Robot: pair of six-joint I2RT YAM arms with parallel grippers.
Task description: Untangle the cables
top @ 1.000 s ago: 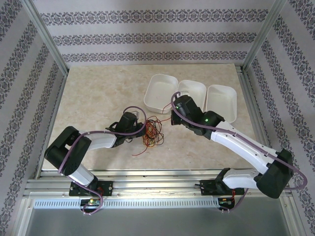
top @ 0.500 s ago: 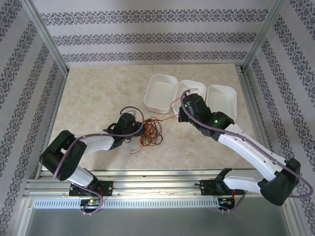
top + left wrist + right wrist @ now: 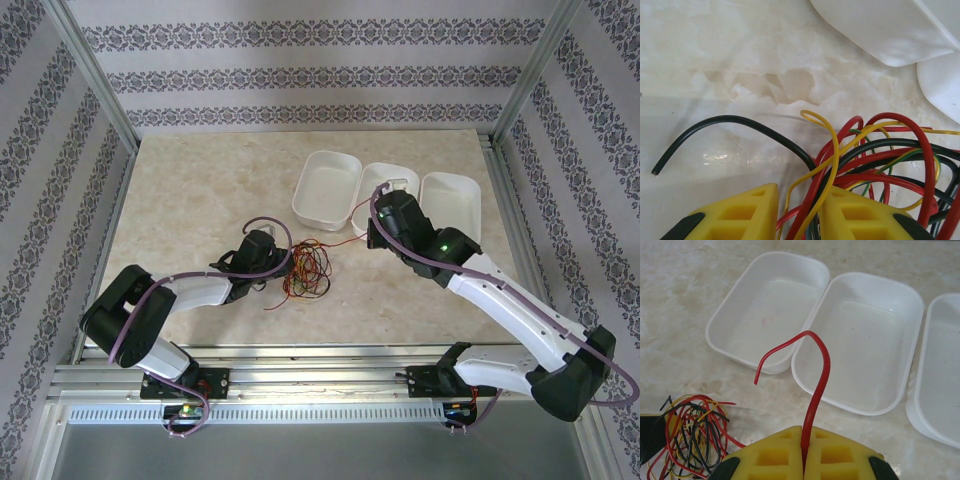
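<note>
The cables [image 3: 308, 268] lie as a loose tangle of red, yellow and black wires on the table's middle. My left gripper [image 3: 283, 262] sits low at the tangle's left edge. In the left wrist view its yellow fingers [image 3: 747, 210] stand apart, and several red, yellow and black strands [image 3: 875, 160] run loosely through the gap of my left gripper [image 3: 799, 192]. A black cable end [image 3: 730, 120] arcs away to the left. My right gripper [image 3: 804, 440] is shut on one red cable [image 3: 817, 385], whose free end curls up over the trays. That red cable [image 3: 345, 240] stretches from the tangle to my right gripper [image 3: 368, 235].
Three empty white trays [image 3: 328, 185] [image 3: 398, 182] [image 3: 455, 205] stand side by side at the back, right behind the right gripper. In the right wrist view the tangle [image 3: 690, 432] lies at the lower left. Aluminium frame posts edge the table.
My right gripper has moved back and right toward the trays, drawing the red cable out of the tangle. My left gripper's fingers have opened a little. The tangle shifted slightly.
</note>
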